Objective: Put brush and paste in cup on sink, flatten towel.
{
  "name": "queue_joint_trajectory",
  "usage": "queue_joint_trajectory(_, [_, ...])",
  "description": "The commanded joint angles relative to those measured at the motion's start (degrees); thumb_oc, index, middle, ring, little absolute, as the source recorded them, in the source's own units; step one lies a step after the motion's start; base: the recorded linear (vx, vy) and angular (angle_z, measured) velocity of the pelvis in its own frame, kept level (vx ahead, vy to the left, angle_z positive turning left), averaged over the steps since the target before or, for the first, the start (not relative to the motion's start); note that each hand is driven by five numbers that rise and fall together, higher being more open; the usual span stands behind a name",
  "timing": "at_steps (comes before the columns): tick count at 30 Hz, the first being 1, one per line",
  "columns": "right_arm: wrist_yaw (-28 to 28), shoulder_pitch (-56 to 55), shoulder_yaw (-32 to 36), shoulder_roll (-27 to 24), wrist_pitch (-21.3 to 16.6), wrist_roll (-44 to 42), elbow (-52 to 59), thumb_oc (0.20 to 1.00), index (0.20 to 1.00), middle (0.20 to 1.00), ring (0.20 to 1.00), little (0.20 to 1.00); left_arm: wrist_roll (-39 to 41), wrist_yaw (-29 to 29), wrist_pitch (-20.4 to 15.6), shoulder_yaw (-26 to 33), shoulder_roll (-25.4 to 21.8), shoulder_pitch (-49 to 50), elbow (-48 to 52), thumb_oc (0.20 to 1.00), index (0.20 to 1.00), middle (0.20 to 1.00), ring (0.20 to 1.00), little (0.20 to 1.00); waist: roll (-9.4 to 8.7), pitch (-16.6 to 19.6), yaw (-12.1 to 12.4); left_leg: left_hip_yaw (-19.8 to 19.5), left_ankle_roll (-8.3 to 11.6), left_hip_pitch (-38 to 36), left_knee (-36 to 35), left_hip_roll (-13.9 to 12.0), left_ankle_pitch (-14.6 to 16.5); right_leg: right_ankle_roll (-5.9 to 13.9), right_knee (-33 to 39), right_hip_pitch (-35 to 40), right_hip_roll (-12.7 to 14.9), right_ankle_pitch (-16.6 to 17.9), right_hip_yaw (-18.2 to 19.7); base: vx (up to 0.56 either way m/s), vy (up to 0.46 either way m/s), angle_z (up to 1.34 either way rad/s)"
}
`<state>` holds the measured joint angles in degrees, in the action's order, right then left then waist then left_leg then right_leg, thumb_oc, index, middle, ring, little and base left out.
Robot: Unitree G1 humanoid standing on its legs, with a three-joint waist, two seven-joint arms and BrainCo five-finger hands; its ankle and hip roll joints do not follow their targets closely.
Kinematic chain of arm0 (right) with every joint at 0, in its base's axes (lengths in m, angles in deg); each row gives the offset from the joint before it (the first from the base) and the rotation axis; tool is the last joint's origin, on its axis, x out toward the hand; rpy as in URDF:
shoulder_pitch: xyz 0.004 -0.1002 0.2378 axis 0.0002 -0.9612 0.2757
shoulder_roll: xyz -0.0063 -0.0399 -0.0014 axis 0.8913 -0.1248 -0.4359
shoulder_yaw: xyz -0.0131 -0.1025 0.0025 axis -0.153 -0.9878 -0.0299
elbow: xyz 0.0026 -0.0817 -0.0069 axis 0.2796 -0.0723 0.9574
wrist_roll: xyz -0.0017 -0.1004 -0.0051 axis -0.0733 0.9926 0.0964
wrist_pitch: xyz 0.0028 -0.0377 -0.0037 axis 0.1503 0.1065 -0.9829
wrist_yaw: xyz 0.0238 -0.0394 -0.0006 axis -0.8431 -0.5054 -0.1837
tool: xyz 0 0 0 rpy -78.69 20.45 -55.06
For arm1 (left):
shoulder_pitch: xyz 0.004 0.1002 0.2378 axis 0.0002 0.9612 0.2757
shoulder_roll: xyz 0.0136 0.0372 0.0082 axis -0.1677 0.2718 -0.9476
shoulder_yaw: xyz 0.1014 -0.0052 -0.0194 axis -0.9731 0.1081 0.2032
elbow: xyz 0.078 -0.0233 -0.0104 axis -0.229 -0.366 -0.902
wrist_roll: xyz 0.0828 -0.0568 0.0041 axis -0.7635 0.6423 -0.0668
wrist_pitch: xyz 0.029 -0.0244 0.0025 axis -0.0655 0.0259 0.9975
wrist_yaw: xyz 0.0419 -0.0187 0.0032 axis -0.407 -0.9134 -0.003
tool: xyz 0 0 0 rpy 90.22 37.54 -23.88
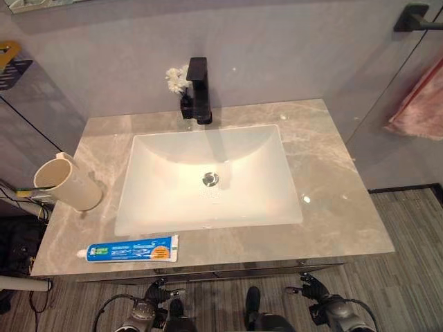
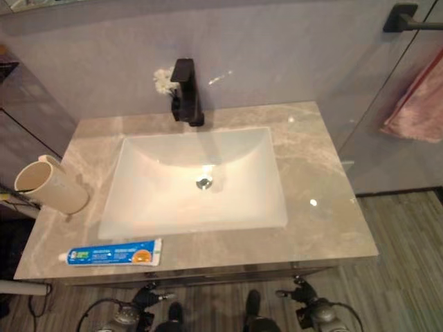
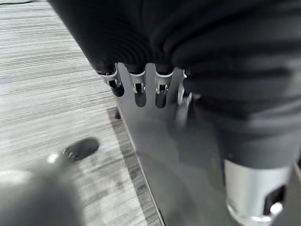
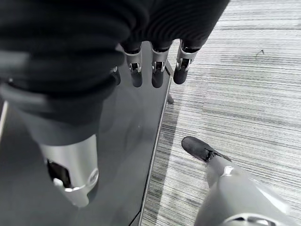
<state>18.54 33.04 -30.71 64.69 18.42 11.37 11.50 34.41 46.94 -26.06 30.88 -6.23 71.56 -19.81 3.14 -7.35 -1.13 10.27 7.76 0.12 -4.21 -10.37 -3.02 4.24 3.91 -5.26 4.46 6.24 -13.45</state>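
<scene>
While both hands hang low by the floor, nothing yet grasped. Paste (image 1: 128, 250) flat at the desk's (image 1: 332, 207) near-left edge, long axis left to right, cap to the left. Cup (image 1: 67, 182) just beyond at far left, standing upright. Left hand (image 3: 141, 87) the nearer; right hand (image 4: 155, 70) likewise down. Fingers straight and released on both. Towel (image 1: 421, 104) hanging at far right.

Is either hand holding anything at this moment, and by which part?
Nothing is held. The left hand and right hand hang open beside the dark cabinet front; the toothpaste lies untouched.
</scene>
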Motion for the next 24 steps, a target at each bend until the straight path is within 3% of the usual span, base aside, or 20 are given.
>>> queue_joint_trajectory(1, [0.14, 2.95, -0.49, 0.86, -1.37, 0.93, 0.35, 1.000, 1.000, 1.000, 1.000, 1.000, -2.50, 0.67, -2.88, -1.41, -3.04, -0.37, 1.93, 1.000, 1.000, 1.000, 1.000, 1.000, -2.64, -0.94, 1.45, -1.53, -3.35, 4.89, 4.87, 5.71, 0.53, 4.73, -5.98, -1.61, 6.34, 1.04, 7.19, -0.14, 0.292, 0.06])
queue_joint_trajectory(5, [-0.13, 4.72, -1.47, 0.87, -1.48, 1.56, 2.35, 1.000, 1.000, 1.000, 1.000, 1.000, -5.69, 0.14, -3.45, -4.19, -4.47, -0.60, 3.52, 1.000, 1.000, 1.000, 1.000, 1.000, -3.23, -2.17, 1.68, -1.14, -4.71, 6.43, 3.28, 8.47, 0.57, 6.39, -4.13, -4.82, 8.84, 6.18, 9.55, -0.15, 0.221, -0.16])
queue_joint_trajectory(6, [-0.34, 5.12, -1.85, 1.20, -1.46, 1.25, 3.33, 1.000, 1.000, 1.000, 1.000, 1.000, -6.83, 0.05, -3.52, -4.94, -5.21, -0.97, 3.96, 1.000, 1.000, 1.000, 1.000, 1.000, -3.28, -2.50, 1.24, -1.39, -4.80, 6.90, 3.03, 8.47, 0.32, 6.74, -4.40, -5.58, 8.93, 7.05, 11.91, -0.17, 0.106, -0.11])
queue_joint_trajectory(7, [-2.00, 4.98, -2.77, 1.67, -1.53, -0.66, 4.50, 1.000, 1.000, 1.000, 1.000, 1.000, -8.46, -0.60, -3.80, -5.91, -6.79, -1.00, 5.74, 1.000, 1.000, 1.000, 1.000, 1.000, -3.09, -2.73, 1.54, -1.36, -5.27, 7.57, 2.99, 7.74, -0.20, 5.92, -6.56, -5.69, 6.82, 4.18, 14.08, -0.13, 0.061, 0.02])
queue_joint_trajectory(8, [-2.02, 4.96, -2.77, 1.67, -1.53, -0.68, 4.51, 1.000, 1.000, 1.000, 1.000, 1.000, -8.46, -0.61, -3.78, -5.91, -6.83, -0.95, 5.79, 1.000, 1.000, 1.000, 1.000, 1.000, -3.12, -2.75, 1.58, -1.33, -5.26, 7.51, 3.00, 7.73, -0.15, 5.91, -6.69, -5.70, 6.81, 4.07, 14.12, -0.12, 0.060, 0.03])
queue_joint_trajectory(10, [-4.29, 3.43, -3.79, 1.53, -1.56, -2.05, 6.31, 1.000, 1.000, 1.000, 1.000, 1.000, -10.46, -1.94, -4.06, -6.85, -8.45, -0.11, 7.63, 1.000, 1.000, 1.000, 1.000, 1.000, -3.36, -1.93, 2.57, -1.20, -5.46, 7.86, 2.29, 7.66, -0.83, 5.06, -7.88, -3.46, 5.37, 1.13, 13.87, -0.07, 0.031, -0.04])
queue_joint_trajectory(14, [-5.64, 1.95, -4.85, 0.68, -1.25, 0.64, 5.48, 1.000, 1.000, 1.000, 1.000, 1.000, -12.23, -3.76, -4.59, -6.43, -11.89, 4.49, 12.19, 1.000, 1.000, 1.000, 1.000, 1.000, -4.44, -0.12, 5.23, -0.82, -4.99, 7.03, 0.46, 7.62, -1.68, 5.70, -5.55, -0.71, 6.13, 1.36, 7.90, -0.03, -0.047, -0.04])
queue_joint_trajectory(20, [-6.42, 1.15, -4.45, -2.23, -2.05, 1.95, 6.23, 1.000, 1.000, 1.000, 1.000, 1.000, -11.95, -6.13, -6.78, -4.54, -18.97, 10.96, 20.67, 1.000, 1.000, 1.000, 1.000, 1.000, -4.51, 0.11, 6.45, -3.30, -3.99, 6.67, 1.10, 6.98, -2.43, 5.12, -3.21, 1.31, 5.19, 0.12, 6.82, 0.00, -0.099, 0.12])
queue_joint_trajectory(24, [-7.11, 0.59, -4.75, -4.44, -3.17, 2.22, 7.71, 1.000, 1.000, 1.000, 1.000, 1.000, -18.70, -7.01, -8.92, -5.83, -25.98, 13.56, 25.26, 1.000, 1.000, 1.000, 1.000, 1.000, -4.34, -0.82, 7.32, -7.21, -2.76, 7.44, 2.43, 5.76, -2.98, 3.88, -1.90, 2.36, 3.14, -0.69, 6.05, -0.01, -0.159, 0.44])
